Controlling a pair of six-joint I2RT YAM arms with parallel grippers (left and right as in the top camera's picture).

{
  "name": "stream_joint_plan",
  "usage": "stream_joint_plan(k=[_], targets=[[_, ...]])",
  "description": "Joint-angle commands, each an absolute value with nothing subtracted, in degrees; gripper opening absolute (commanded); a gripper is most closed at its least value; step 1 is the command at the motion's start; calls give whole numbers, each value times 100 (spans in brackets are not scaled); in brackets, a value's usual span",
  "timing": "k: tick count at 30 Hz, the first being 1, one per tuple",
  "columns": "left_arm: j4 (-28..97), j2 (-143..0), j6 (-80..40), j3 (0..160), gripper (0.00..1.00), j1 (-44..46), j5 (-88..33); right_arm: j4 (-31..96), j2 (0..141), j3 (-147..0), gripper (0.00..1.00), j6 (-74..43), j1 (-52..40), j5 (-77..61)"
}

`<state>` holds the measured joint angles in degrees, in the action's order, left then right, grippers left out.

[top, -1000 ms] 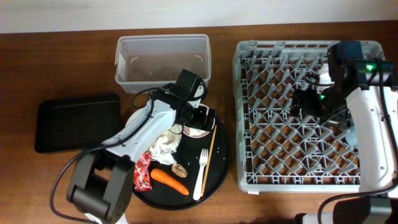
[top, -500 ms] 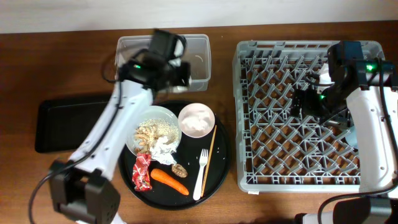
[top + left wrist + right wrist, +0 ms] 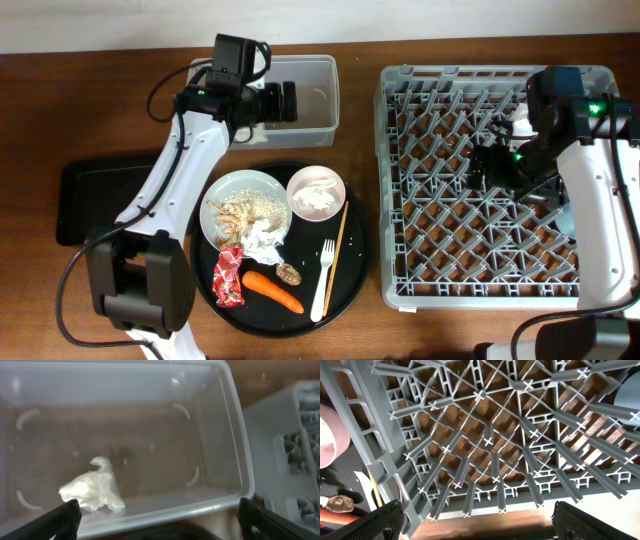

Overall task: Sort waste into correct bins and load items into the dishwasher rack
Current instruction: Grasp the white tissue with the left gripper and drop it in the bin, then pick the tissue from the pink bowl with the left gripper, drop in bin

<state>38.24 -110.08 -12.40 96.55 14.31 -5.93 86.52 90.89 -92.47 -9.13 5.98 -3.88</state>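
Blue cup (image 3: 566, 218) partly behind right arm (image 3: 600, 195)

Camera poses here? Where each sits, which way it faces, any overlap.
Overhead: fixed above the table, facing straight down; both arms show, left gripper over the clear tub, right gripper over the rack.
Left wrist: above the tub, facing down at a crumpled tissue inside; own fingers at bottom corners.
Right wrist: above the rack, facing down through its grid; own fingers at bottom corners.
Shared: both wrist views catch the rack.
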Motion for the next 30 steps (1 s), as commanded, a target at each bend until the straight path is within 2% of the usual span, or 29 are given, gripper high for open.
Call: stream_joint_plan(k=[1, 6, 10, 12, 14, 17, 20, 23, 24, 25, 26, 27, 28, 29, 30], targets=[[3907, -10787, -1190, 9712, 99, 1446, -707, 8707, 8954, -9290, 98, -880, 631, -360], [4547, -10785, -1160, 9712, 99, 1791, -1179, 8720, 8954, -9290, 98, -880, 631, -357], [5758, -10787, -930, 9668, 99, 2609, -727, 8722, 8954, -9290, 98, -880, 631, -357], [5931, -10787, -932, 9454, 99, 2912, -519, 8722, 8954, -9290, 98, -880, 631, -357], [5640, -10801, -932, 8858, 99, 3166, -467, 8722, 8954, -9290, 98, -880, 631, -360], [4475, -10803, -932, 7900, 99, 3205, -207, 8733, 8954, -9290, 98, -880, 631, -357], [3747, -10818, -930, 7496, 98, 3205, -154, 8742, 8954, -9290, 98, -880, 631, -360], [3538, -11019, -930, 7391, 97, 3205, -145, 8742, 8954, -9290, 98, -880, 631, -357], [3516, -11076, -930, 7391, 93, 3205, -145, 8744, 8954, -9290, 98, -878, 631, -357], [3511, -11100, -930, 7391, 77, 3205, -148, 8744, 8954, -9290, 98, -878, 631, -357], [3511, -11100, -930, 7393, 68, 3205, -148, 8744, 8954, -9290, 98, -880, 631, -357], [3511, -11100, -930, 7408, 43, 3205, -148, 8744, 8954, -9290, 98, -878, 631, -357], [3518, -11098, -930, 7491, 7, 3203, -148, 8744, 8954, -9290, 98, -856, 631, -357], [3538, -11098, -930, 7537, 1, 3205, -148, 8744, 8954, -9290, 98, -838, 631, -357], [3588, -11093, -930, 7620, 1, 3203, -148, 8748, 8954, -9290, 98, -838, 631, -357]])
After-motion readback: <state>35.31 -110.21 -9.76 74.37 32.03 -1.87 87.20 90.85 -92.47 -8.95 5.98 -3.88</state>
